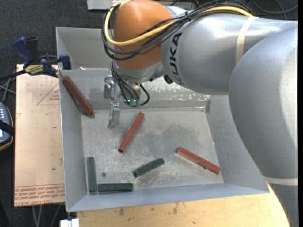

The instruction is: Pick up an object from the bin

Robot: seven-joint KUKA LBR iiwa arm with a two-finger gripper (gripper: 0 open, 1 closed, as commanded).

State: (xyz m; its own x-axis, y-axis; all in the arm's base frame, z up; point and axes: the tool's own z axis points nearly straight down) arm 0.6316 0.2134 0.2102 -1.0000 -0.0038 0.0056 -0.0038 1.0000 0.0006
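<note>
My gripper (112,123) hangs low over the bin's back left part, its tip close to the floor. Just to its right a red-brown stick (131,132) lies slanted on the floor, apart from the gripper. To the left, a second red-brown stick (78,96) leans along the left wall.
A third red-brown stick (198,160) lies at the front right. One dark green stick (148,167) sits near the front middle. Two more dark green sticks, one (90,174) along the left wall and one (115,187) along the front wall, meet in the front left corner. The arm covers the bin's back right.
</note>
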